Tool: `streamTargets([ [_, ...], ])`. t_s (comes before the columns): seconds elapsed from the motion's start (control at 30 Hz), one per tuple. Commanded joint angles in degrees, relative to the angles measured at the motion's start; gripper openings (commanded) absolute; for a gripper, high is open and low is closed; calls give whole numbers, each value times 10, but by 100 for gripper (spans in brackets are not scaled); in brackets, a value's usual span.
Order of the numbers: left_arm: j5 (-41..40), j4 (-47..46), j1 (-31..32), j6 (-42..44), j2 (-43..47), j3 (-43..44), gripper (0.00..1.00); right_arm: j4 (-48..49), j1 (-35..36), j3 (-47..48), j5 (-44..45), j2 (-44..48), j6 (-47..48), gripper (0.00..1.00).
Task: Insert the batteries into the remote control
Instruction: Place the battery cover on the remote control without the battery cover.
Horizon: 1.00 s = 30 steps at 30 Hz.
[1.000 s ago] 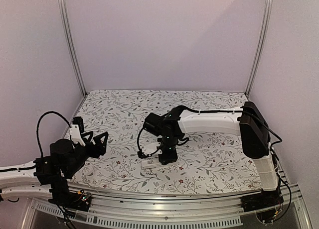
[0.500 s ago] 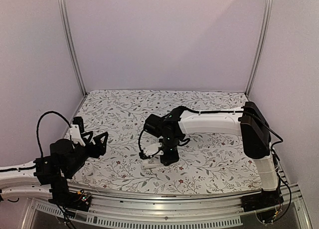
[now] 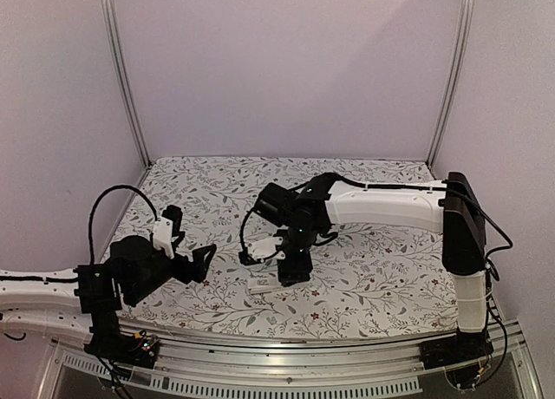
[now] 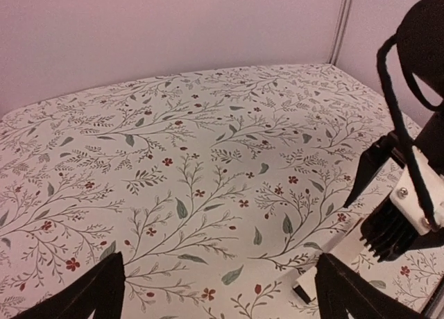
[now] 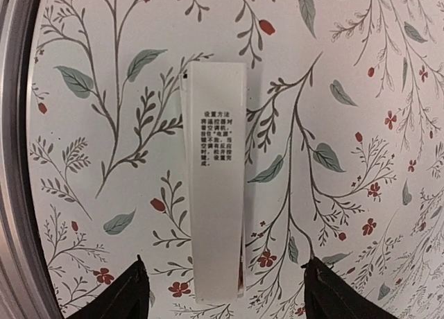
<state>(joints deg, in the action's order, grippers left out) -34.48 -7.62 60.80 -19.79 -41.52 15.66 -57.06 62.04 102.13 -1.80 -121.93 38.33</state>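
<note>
Right gripper (image 5: 225, 260) points straight down over the remote (image 5: 216, 194), jaws wide. In the right wrist view the remote lies flat on the flowered cloth (image 5: 361, 69), lengthwise, in the gap between the two fingertips (image 5: 132, 291). Cloth shows on both sides of it, so neither finger touches it. It sits a bit left of centre in the gap. Its near end is level with the fingertips and the rest runs away from them. The upper face carries a small block of printed text, with a tiny dark mark at the far left corner. Nothing is gripped.

Top view: the remote (image 3: 258, 284) is at the middle of the table toward the near edge, right under the right arm's wrist.

Left gripper (image 4: 220, 263) is well above the cloth with its jaws spread wide, only bare cloth between the fingers (image 4: 90, 295). In the left wrist view one end of the remote (image 4: 336, 256) shows by the right-hand finger, under the right gripper (image 4: 395, 225), outside the left jaws. Top view: the left gripper (image 3: 186, 238) is left of the remote, near it but apart.
</note>
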Motion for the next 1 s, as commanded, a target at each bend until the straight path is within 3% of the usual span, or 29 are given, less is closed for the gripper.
streamTargets([
  [0.0,126,-24,15,84,-74,46,96,74,-31,-50,-67,89,-41,75],
  [0.13,222,-11,39,151,-186,94,99,219,-105,-178,-107,197,-173,76],
  [0.27,248,45,67,210,-284,162,100,327,-175,-289,-119,265,-346,75],
  [0.43,268,108,69,254,-353,208,100,392,-187,-383,-89,308,-521,72],
  [0.6,303,121,56,313,-391,230,100,458,-187,-460,-111,307,-599,70],
  [0.83,361,155,-12,325,-454,268,100,489,-187,-489,-115,299,-616,68],
  [0.97,370,143,-22,346,-439,248,100,509,-187,-498,-143,293,-623,68],
])
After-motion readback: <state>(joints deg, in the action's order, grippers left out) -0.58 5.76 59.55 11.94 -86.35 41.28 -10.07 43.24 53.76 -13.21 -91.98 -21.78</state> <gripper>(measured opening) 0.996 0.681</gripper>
